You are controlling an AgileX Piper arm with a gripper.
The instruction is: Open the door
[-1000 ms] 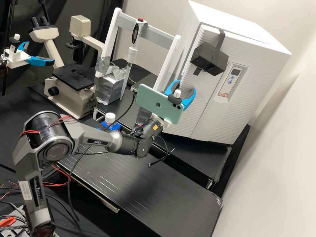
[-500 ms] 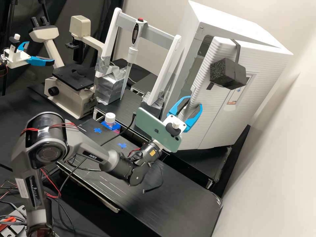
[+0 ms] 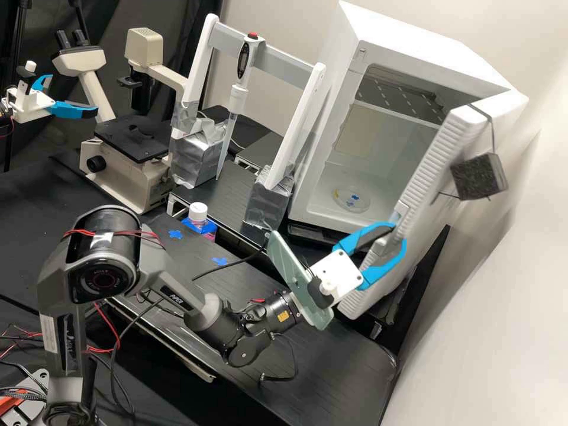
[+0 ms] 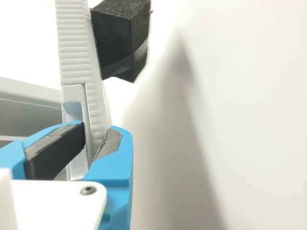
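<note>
The gripper (image 3: 400, 234) is closed on the edge of the white door (image 3: 435, 151) at its handle recess, in the high view. The door stands wide open, swung toward the right wall, and the white cabinet (image 3: 408, 32) shows its inside, with a shelf and a round clear dish (image 3: 350, 199). In the wrist view, the gripper (image 4: 100, 129) has one dark-padded finger at the recess and the other on the outer side of the ribbed door edge (image 4: 76, 48).
A black foam block (image 3: 479, 176) is strapped to the door, near the wall (image 3: 503, 296). Left of the cabinet stand a white frame (image 3: 294, 124) with a pipette (image 3: 238, 97), a white-capped bottle (image 3: 198, 214) and a microscope (image 3: 133, 165). A phone (image 3: 296, 278) rides on the wrist.
From nearly closed, the door has swung wide open to the right, exposing the inside. The gripper has moved toward the camera and right with the door edge between its fingers.
</note>
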